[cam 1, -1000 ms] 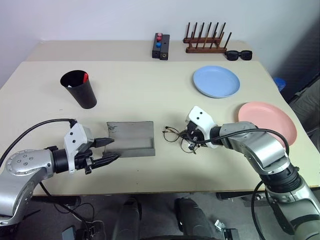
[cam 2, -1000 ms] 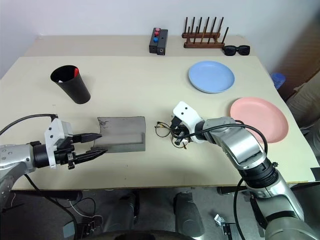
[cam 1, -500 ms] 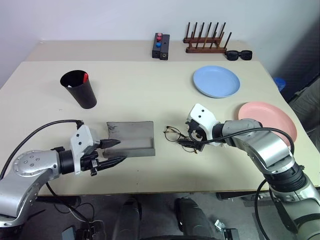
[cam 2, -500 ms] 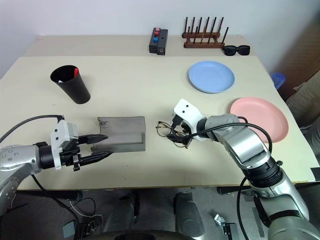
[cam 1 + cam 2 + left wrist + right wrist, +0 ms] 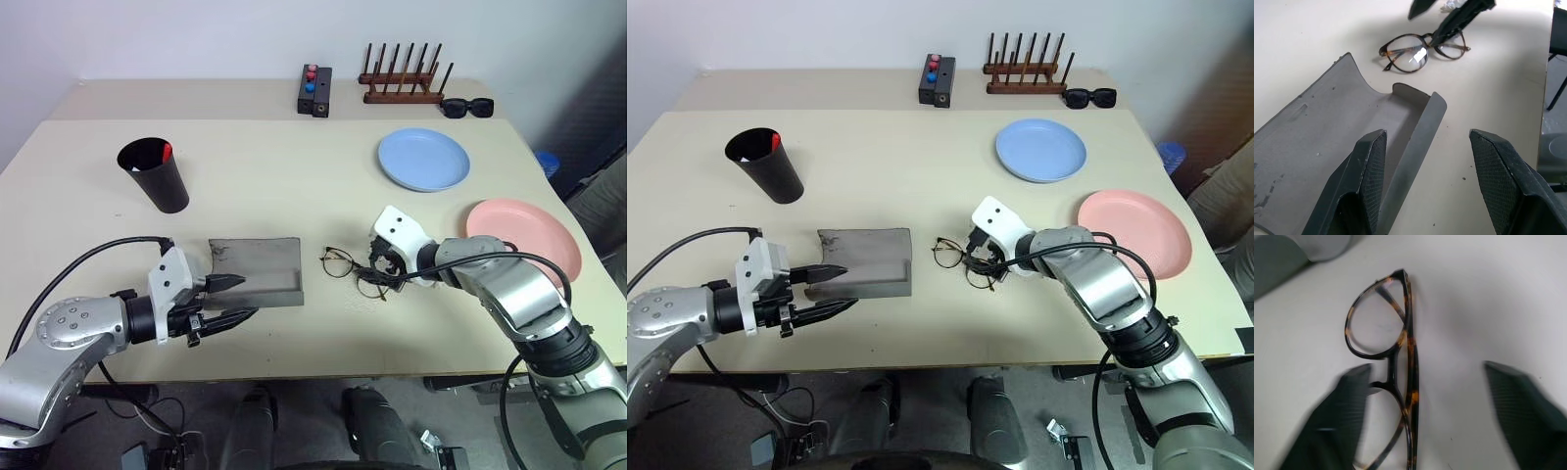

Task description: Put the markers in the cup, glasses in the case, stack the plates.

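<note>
Lying folded on the table, the glasses (image 5: 353, 271) sit between the right gripper's (image 5: 384, 274) parted fingers — ungripped. The case (image 5: 257, 271) gapes beside the left gripper (image 5: 233, 299), open and empty-handed. Markers (image 5: 162, 152) stand in the cup (image 5: 157, 176); blue plate (image 5: 424, 160) and pink plate (image 5: 524, 233) remain unstacked.

Far edge, right: we see black sunglasses (image 5: 466, 107) just beside a wooden peg rack (image 5: 406, 77).
Far edge, middle: we see a black box (image 5: 315, 90) with red and blue buttons.
</note>
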`<action>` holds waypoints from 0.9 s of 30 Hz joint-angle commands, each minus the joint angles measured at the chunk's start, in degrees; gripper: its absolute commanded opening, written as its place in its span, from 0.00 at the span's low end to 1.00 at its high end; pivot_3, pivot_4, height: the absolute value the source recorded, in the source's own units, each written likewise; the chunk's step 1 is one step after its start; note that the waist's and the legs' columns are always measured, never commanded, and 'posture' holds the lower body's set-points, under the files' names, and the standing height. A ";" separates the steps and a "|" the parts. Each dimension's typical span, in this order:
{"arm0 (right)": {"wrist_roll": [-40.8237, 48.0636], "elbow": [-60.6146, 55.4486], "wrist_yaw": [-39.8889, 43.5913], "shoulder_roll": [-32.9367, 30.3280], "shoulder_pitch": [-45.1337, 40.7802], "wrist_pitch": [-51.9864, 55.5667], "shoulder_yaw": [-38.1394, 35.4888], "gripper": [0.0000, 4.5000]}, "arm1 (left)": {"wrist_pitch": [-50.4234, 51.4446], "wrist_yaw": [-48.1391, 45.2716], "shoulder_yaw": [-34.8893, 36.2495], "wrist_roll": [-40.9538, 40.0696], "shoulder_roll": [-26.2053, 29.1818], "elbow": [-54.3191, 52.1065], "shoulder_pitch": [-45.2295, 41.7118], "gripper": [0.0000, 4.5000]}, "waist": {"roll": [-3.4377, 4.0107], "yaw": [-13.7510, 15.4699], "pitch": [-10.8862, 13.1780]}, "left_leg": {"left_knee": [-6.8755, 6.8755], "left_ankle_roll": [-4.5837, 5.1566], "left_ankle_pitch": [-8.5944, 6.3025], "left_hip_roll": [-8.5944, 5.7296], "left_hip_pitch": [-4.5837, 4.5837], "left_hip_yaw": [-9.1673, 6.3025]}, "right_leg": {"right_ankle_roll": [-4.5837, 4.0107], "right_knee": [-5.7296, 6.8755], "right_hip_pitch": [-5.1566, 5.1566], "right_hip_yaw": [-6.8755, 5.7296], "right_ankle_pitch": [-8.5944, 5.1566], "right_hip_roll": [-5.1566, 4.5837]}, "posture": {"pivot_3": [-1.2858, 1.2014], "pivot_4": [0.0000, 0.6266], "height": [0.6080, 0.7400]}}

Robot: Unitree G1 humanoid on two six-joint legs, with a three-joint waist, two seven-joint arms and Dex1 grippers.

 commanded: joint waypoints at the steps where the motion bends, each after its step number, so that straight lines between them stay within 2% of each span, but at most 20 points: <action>1: -0.93 -0.52 -0.30 0.17 0.04 -1.25 0.11 0.35 | -1.54 0.00 0.24 -0.14 -0.18 -1.23 0.44 0.61 | 0.00 0.01 0.00 | 0.00 0.00 0.00 0.00 0.00 0.00 | 0.00 0.00 0.00 0.00 0.00 0.00 | 0.52 0.24 1.00; 4: -1.29 -0.57 -0.17 0.16 0.13 -1.43 0.25 0.01 | -1.89 -0.08 0.29 -0.09 -0.15 -0.91 0.48 0.61 | -0.02 0.00 -0.01 | 0.00 0.00 0.00 0.00 0.00 0.00 | 0.00 -0.01 0.01 0.00 0.00 0.00 | 0.52 0.24 1.00; 15: -2.30 -2.12 1.96 -0.63 -1.33 -4.60 0.34 0.01 | -4.06 1.44 2.51 0.61 -0.94 2.37 0.20 0.61 | -0.01 0.00 -0.01 | 0.00 0.00 0.00 0.00 0.01 0.01 | -0.03 -0.03 0.01 0.00 0.01 -0.01 | 0.52 0.24 1.00; 19: 0.53 -5.97 5.19 0.82 -5.64 -5.22 -0.99 0.01 | -6.13 2.24 9.33 1.04 -1.31 5.75 3.36 0.61 | 0.04 -0.35 0.03 | -0.06 0.00 0.00 0.02 -0.01 0.07 | -0.06 -0.03 -0.09 0.05 0.03 0.00 | 0.52 0.24 1.00; 22: 2.10 -6.34 5.48 5.32 -10.44 -4.77 0.07 0.01 | -8.30 0.80 14.78 1.17 -1.66 9.62 7.44 0.61 | 0.05 -0.73 0.02 | -0.14 0.01 -0.01 0.05 0.00 0.06 | -0.06 -0.02 -0.13 0.03 0.03 0.04 | 0.52 0.24 1.00; 27: 1.45 -2.01 4.82 14.56 -16.46 -6.37 5.14 0.01 | -13.49 -1.32 18.69 2.87 -2.15 14.71 11.82 0.61 | 0.00 -1.16 -0.01 | -0.21 0.01 -0.01 0.05 -0.02 0.05 | -0.09 -0.04 -0.16 0.01 0.01 0.02 | 0.52 0.24 1.00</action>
